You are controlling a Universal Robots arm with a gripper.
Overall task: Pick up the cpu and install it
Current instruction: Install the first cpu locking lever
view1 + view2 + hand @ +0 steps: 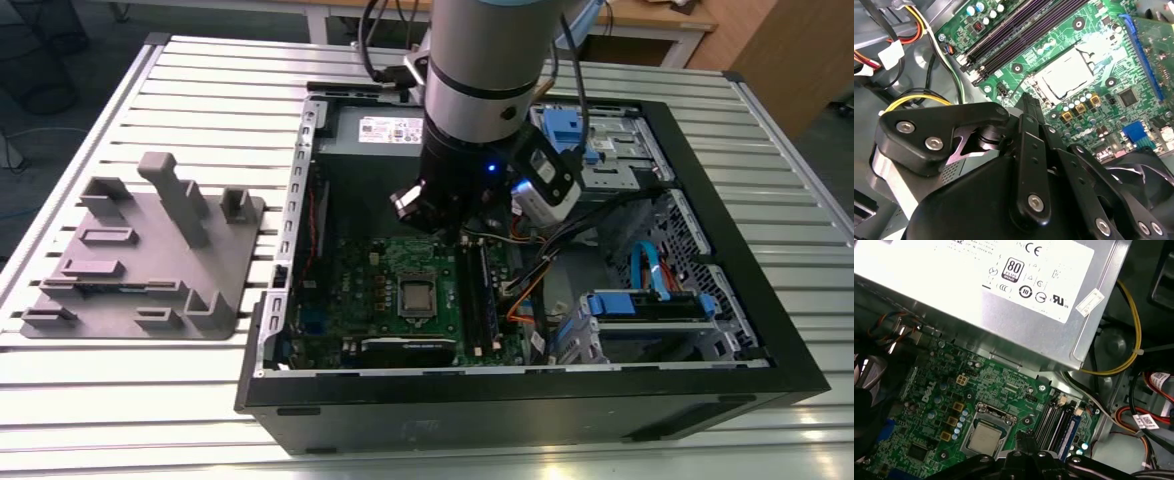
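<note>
The small square cpu with a silvery-grey metal top (418,296) (1066,80) (983,436) lies flat in the socket frame near the middle of the green motherboard (367,265). Its metal face points up and its edges run parallel to the board's edges; being square, it has no longer side to tell. The black gripper (1028,100) (1024,436) hangs above the board just beside the socket, on the side of the long black memory slots (478,290) (1054,422). Its fingers are drawn together with nothing between them. The board sits inside an open black computer case (534,410) on a slatted metal table (134,400). A silver power supply box (380,132) (1004,300) stands close behind the socket, and yellow and red cables (1136,325) loop beside the slots. A grey plastic fixture plate with upright blocks (147,260) rests on the table, to the exterior view's left of the case.
</note>
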